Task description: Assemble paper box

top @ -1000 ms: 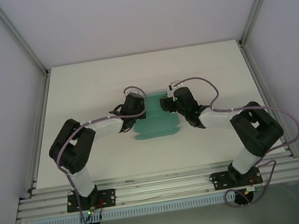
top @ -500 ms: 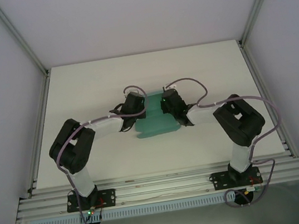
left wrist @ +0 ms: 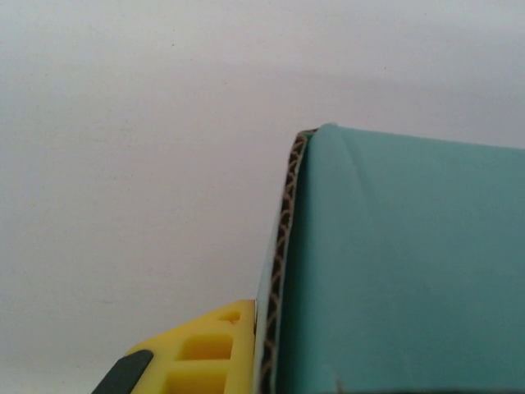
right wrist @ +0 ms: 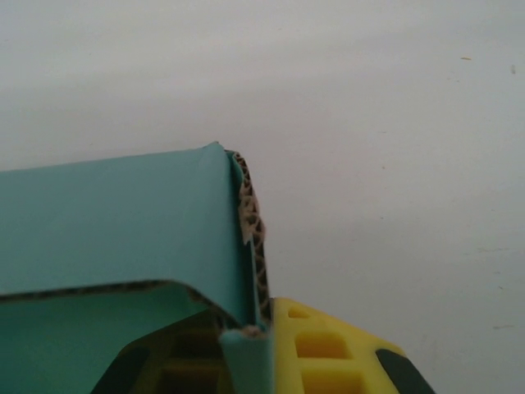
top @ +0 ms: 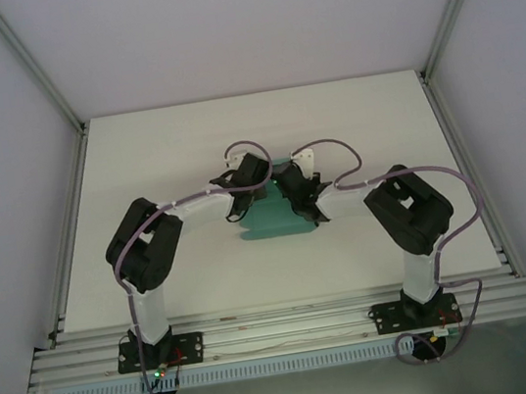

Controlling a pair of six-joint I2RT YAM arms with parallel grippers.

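On either side of the paper box [top: 272,225], the left gripper [top: 254,186] and right gripper [top: 294,192] each pinch a wall tight. It looks like the fold-up step. Next, I think, stand both walls straight.

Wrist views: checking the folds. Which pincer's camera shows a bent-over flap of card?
The right pincer: its paper box panel folds over, showing two corrugated edges. The left pincer sees one plain panel, one edge.

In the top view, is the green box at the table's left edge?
No, the paper box lies near the middle of the table.
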